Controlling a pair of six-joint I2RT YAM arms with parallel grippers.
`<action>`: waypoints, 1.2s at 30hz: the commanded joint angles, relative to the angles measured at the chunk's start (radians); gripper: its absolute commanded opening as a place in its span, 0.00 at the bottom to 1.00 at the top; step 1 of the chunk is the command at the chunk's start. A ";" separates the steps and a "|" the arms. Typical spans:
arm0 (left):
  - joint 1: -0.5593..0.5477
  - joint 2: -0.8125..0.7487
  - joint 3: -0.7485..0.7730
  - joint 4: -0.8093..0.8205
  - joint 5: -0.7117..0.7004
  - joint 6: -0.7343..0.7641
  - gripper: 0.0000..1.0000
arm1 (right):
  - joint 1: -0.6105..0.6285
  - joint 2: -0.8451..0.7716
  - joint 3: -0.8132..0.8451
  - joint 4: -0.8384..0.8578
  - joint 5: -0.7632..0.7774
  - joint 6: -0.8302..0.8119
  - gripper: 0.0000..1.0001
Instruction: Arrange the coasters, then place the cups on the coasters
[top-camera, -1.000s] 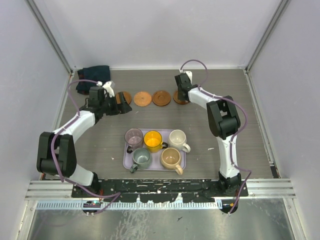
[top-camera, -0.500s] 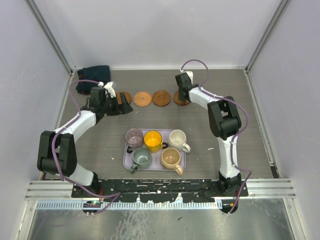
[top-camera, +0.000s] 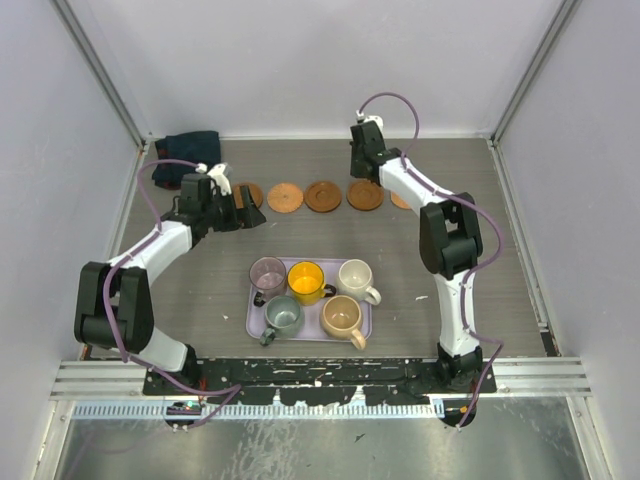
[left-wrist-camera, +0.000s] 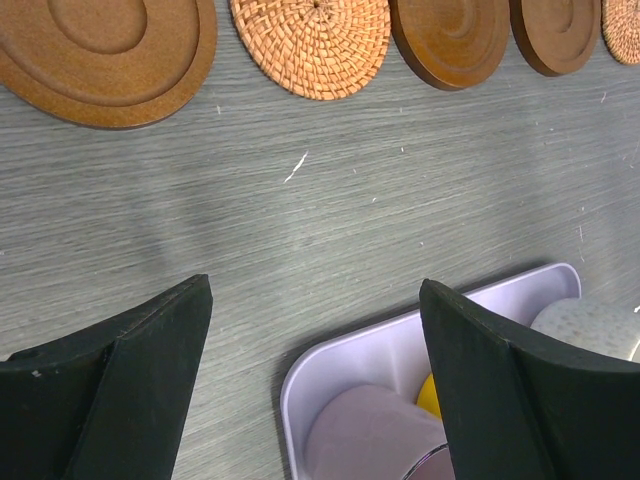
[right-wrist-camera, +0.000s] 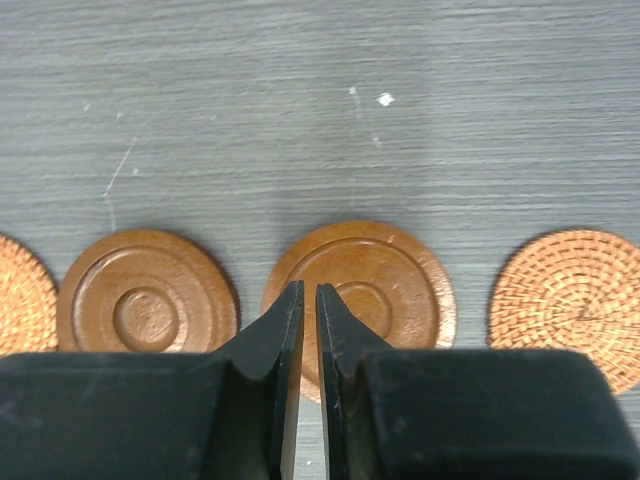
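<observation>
Five coasters lie in a row at the back: a dark one (top-camera: 250, 193) half under my left gripper (top-camera: 236, 211), a woven one (top-camera: 285, 197), two dark ones (top-camera: 323, 196) (top-camera: 365, 195), and a woven one (top-camera: 403, 200) partly under the right arm. The cups stand on the lavender tray (top-camera: 252, 318): mauve (top-camera: 268, 274), yellow (top-camera: 306, 281), cream (top-camera: 354, 277), grey-green (top-camera: 283, 315), tan (top-camera: 342, 316). My left gripper (left-wrist-camera: 315, 290) is open and empty between the row and the tray (left-wrist-camera: 340, 355). My right gripper (right-wrist-camera: 309, 290) is shut, empty, above a dark coaster (right-wrist-camera: 395, 275).
A dark folded cloth (top-camera: 187, 145) lies in the back left corner. White walls and metal rails close in the table on three sides. The right arm's forearm (top-camera: 415, 190) stretches over the right end of the coaster row.
My right gripper has pulled back from the fourth coaster towards the rear wall, uncovering it and the woven one beside it. The left arm has hardly moved.
</observation>
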 joint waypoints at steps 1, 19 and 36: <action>-0.003 -0.045 0.029 0.041 -0.007 0.004 0.87 | 0.044 -0.014 0.021 0.017 -0.106 -0.029 0.16; -0.003 -0.061 0.004 0.043 -0.034 0.004 0.87 | 0.149 0.122 0.089 0.003 -0.120 -0.047 0.17; -0.003 -0.059 0.004 0.035 -0.034 0.010 0.87 | 0.143 0.169 0.092 -0.026 0.008 -0.042 0.17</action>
